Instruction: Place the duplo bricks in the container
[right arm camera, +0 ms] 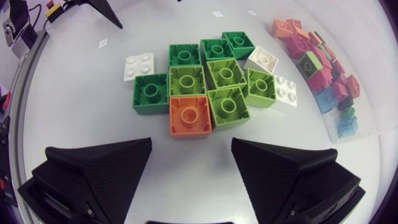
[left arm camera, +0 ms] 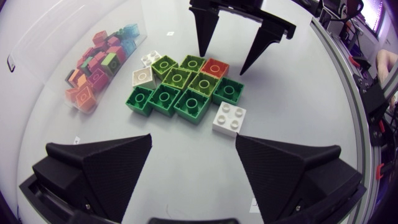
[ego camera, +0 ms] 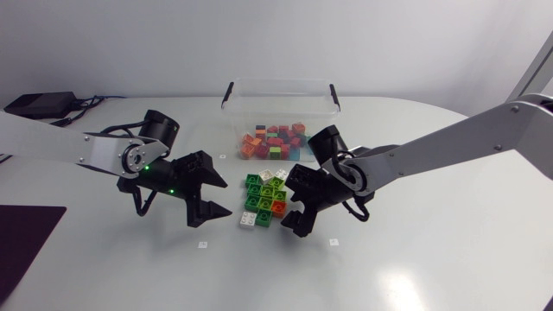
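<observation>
Fingers apart and empty, the left gripper (ego camera: 210,201) and right gripper (ego camera: 294,204) flank the duplo bricks (ego camera: 263,197), clustered on the table just on the near side of the clear container (ego camera: 281,83). A clean pick likely means taking 1 edge piece, such as the orange brick (right arm camera: 188,116), gripped squarely across its sides.

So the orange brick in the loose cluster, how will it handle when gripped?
The orange brick looks like rigid moulded plastic, so probably stiff and light. Its flat square shape shouldn't roll. It touches green bricks, so pushing likely shoves them too.
</observation>
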### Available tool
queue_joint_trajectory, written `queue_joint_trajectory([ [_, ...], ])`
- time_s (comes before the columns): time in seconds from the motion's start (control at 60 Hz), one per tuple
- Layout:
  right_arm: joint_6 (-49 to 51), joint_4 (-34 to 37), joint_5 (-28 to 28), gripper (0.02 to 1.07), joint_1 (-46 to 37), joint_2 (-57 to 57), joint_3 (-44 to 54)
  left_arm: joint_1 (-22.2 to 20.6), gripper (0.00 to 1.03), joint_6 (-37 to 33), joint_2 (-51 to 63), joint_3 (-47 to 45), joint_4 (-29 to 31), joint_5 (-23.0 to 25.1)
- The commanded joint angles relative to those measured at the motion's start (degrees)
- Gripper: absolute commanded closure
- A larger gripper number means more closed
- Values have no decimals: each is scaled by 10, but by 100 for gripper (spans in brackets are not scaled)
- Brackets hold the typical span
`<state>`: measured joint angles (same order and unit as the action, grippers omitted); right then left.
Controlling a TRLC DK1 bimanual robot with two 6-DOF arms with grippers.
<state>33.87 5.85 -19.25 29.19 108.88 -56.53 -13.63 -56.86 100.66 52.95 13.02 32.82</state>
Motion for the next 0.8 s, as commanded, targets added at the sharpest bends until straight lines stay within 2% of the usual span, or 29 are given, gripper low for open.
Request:
queue_joint_trajectory([
  [0.0, 29, 14, 6, 15, 6, 14, -17, -4, 10, -20, 12, -18, 3, 10],
  [0.433, 52, 80, 21, 18, 8, 43, -82, -7, 10, -26, 13, -23, 3, 13],
  [0.567, 59, 101, 28, 26, 17, 49, -100, -6, 10, -28, 12, -25, 3, 13],
  [0.783, 56, 121, 32, 49, 37, 55, -121, -1, 10, -33, 10, -28, 3, 13],
])
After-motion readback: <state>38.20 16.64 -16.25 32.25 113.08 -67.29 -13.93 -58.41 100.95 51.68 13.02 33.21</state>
